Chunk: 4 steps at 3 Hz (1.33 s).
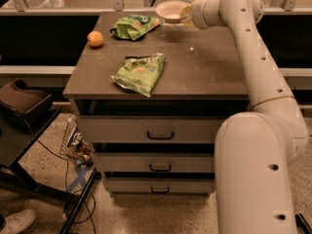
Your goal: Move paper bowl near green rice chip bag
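Observation:
The white paper bowl (169,10) is at the far edge of the table, just right of the green rice chip bag (133,26), the deeper green bag with a white patch. My gripper (185,15) is at the bowl's right rim and shut on it. The bowl looks slightly above the tabletop or just touching it; I cannot tell which. My arm reaches in from the right, over the table's far right corner.
A larger pale green bag (139,72) lies in the middle of the brown table (204,72). An orange (95,38) sits at the far left. The table has drawers below. A dark stand (22,106) and cables are on the floor at left.

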Each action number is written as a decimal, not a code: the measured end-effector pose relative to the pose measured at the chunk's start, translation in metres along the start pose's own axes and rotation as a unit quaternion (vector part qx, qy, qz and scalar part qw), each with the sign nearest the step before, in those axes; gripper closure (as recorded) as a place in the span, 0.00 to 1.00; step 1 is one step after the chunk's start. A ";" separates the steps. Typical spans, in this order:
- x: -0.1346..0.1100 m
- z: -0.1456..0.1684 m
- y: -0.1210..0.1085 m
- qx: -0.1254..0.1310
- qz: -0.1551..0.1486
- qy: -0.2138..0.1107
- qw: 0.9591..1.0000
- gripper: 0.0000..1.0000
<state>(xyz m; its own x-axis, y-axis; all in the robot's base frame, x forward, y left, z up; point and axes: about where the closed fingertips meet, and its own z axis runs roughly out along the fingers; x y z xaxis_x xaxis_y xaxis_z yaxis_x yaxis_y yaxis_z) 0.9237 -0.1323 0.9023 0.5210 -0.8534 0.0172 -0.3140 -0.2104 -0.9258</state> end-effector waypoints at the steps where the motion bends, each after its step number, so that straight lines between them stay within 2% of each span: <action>1: -0.015 0.017 0.003 -0.009 -0.005 -0.026 1.000 1.00; 2: -0.018 0.020 0.003 -0.010 -0.005 -0.030 0.999 0.84; 4: -0.025 0.029 0.008 -0.014 -0.005 -0.036 0.999 0.23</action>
<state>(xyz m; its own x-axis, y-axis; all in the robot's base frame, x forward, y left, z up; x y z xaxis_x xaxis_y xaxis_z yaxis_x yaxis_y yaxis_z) 0.9316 -0.0988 0.8835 0.5799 -0.8147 -0.0014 -0.3302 -0.2335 -0.9146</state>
